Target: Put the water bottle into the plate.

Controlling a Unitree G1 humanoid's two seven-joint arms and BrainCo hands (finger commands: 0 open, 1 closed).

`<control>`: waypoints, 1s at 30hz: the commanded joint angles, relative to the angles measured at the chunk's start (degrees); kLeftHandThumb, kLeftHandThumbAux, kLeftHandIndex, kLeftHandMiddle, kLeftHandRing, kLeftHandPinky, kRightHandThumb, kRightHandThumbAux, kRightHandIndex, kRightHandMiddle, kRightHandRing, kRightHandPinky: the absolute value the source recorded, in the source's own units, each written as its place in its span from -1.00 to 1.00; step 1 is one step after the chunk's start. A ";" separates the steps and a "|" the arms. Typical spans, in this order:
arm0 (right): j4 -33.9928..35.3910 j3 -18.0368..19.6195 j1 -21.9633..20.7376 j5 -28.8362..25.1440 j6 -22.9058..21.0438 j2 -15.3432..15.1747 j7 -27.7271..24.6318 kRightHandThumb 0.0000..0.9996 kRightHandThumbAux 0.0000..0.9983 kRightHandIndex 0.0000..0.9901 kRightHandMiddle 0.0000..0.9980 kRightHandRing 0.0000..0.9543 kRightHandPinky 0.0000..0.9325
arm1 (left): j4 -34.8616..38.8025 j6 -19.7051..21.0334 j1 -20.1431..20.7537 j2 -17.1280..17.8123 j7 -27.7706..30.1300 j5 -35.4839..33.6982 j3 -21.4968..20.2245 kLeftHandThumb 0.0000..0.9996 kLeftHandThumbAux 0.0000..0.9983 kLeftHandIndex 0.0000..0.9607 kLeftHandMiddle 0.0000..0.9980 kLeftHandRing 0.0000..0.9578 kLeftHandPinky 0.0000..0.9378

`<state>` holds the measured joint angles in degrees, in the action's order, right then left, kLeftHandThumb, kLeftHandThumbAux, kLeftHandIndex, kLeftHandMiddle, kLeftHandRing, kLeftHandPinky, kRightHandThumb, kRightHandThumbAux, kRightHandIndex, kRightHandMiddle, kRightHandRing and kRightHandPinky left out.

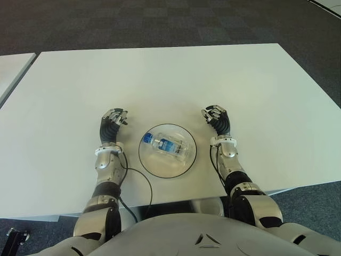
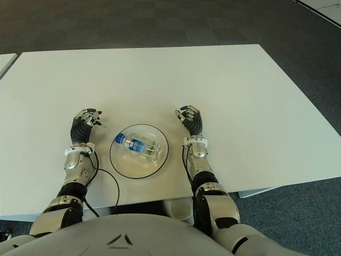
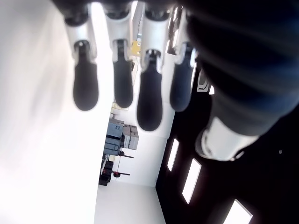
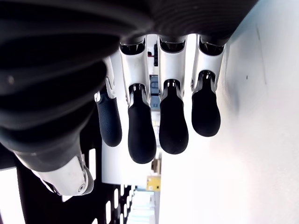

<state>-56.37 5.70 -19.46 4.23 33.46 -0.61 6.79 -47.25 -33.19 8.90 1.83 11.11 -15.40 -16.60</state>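
A small clear water bottle (image 1: 168, 145) with a blue label lies on its side inside the round clear plate (image 1: 152, 166) near the table's front edge. My left hand (image 1: 113, 121) shows just left of the plate, its fingers (image 3: 86, 84) relaxed and holding nothing. On the other side of the plate is my right hand (image 1: 216, 118), with its fingers (image 4: 174, 119) likewise loose and empty. Neither hand touches the bottle or the plate.
The white table (image 1: 160, 80) stretches wide behind the plate. A black cable (image 1: 143, 181) runs from my left forearm across the table front. Another white table's corner (image 1: 13, 66) shows at far left. Dark carpet surrounds the tables.
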 commanded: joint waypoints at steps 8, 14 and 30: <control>-2.22 -0.39 5.01 -0.58 -3.31 0.74 -0.27 0.41 0.46 -0.12 0.36 0.42 0.45 | 0.31 2.76 -4.57 -1.61 -0.34 0.87 0.80 0.41 0.42 -0.09 0.23 0.25 0.25; -1.65 -0.56 5.38 -0.58 -3.67 0.68 -0.46 0.41 0.46 -0.12 0.36 0.42 0.44 | 1.17 3.11 -5.14 -1.73 0.01 0.66 0.96 0.42 0.42 -0.09 0.23 0.25 0.25; -0.11 -0.44 6.19 -1.10 -4.84 0.75 -1.40 0.41 0.46 -0.12 0.34 0.39 0.41 | 2.17 3.69 -6.10 -1.60 1.25 0.06 1.50 0.41 0.42 -0.10 0.22 0.23 0.25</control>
